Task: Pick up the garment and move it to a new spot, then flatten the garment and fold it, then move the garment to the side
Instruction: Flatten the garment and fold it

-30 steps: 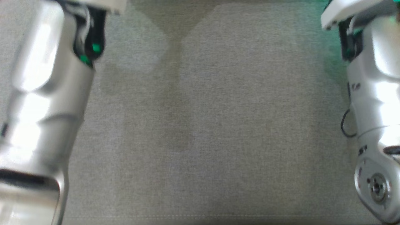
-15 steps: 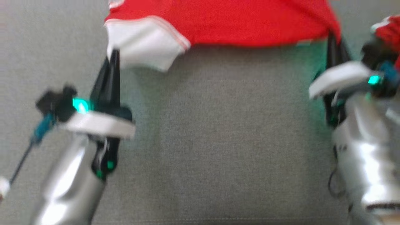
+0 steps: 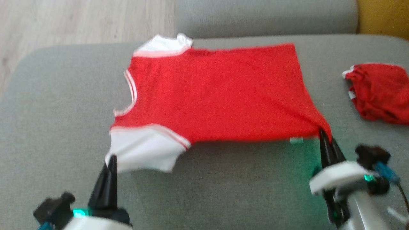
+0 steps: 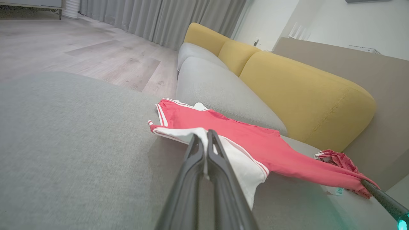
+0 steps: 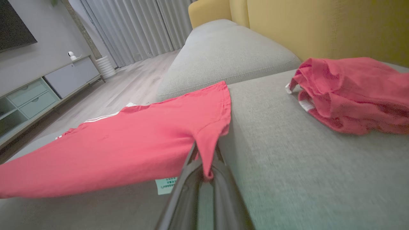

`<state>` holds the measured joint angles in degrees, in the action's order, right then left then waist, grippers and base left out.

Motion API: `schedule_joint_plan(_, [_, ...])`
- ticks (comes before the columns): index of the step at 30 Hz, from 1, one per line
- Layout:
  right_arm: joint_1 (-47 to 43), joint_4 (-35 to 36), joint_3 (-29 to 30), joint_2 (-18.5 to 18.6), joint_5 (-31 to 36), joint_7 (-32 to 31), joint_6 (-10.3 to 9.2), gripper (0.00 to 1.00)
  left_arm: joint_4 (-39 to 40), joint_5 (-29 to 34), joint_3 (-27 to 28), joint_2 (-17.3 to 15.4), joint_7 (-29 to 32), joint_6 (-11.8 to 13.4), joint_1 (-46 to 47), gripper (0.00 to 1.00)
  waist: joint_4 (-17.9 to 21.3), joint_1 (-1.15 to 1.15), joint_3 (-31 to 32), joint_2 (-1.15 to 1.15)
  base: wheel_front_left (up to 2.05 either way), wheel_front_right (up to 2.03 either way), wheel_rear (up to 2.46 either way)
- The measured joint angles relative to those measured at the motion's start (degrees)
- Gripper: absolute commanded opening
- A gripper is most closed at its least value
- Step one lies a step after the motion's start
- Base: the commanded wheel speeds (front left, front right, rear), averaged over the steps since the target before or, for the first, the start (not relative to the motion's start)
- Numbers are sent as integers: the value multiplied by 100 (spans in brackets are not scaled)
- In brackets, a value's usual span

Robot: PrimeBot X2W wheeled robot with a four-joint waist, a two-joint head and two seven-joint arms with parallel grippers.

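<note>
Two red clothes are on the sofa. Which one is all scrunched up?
The small red bundle on the right, lying alone, is scrunched up. The big red shirt with white sleeves is spread out wide.

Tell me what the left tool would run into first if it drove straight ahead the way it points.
The left tool is shut on the white sleeve of the red short-sleeved shirt; straight on it would likely push into the red body first, depth unclear.

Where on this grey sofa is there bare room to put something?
Widest: the cushion left of the red shirt. Also the strip along its near edge, between left gripper and right gripper, and a narrow gap before the crumpled red garment. Mid-cushion is crowded.
</note>
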<state>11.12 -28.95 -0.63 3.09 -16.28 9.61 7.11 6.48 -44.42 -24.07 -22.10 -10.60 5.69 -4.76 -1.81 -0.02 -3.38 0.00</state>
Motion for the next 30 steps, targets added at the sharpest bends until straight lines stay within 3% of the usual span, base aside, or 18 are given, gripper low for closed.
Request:
schedule_joint_plan(6, [-1295, 1312, 171, -41, -55, -765, 0, 0, 603, -129, -31, -147, 278, 230, -764, 0, -38, 0, 289, 0, 0, 0, 0])
schedule_joint_plan(10, [-1681, 1694, 279, -60, -1, -1210, 0, 0, 616, -219, -99, -158, 423, 244, -837, 0, -64, 1, 282, 0, 0, 0, 0])
schedule_joint_plan(20, [-1436, 1215, 291, -60, -3, -1779, 0, 0, -535, -301, -377, 36, 606, -163, -20, 0, -70, 2, 116, 0, 0, 0, 0])
schedule_joint_plan(30, [-335, 757, 258, -59, -183, -1881, 0, 0, -1672, -180, -387, 331, 509, -570, 1596, 0, 68, 3, -275, 0, 0, 0, 0])
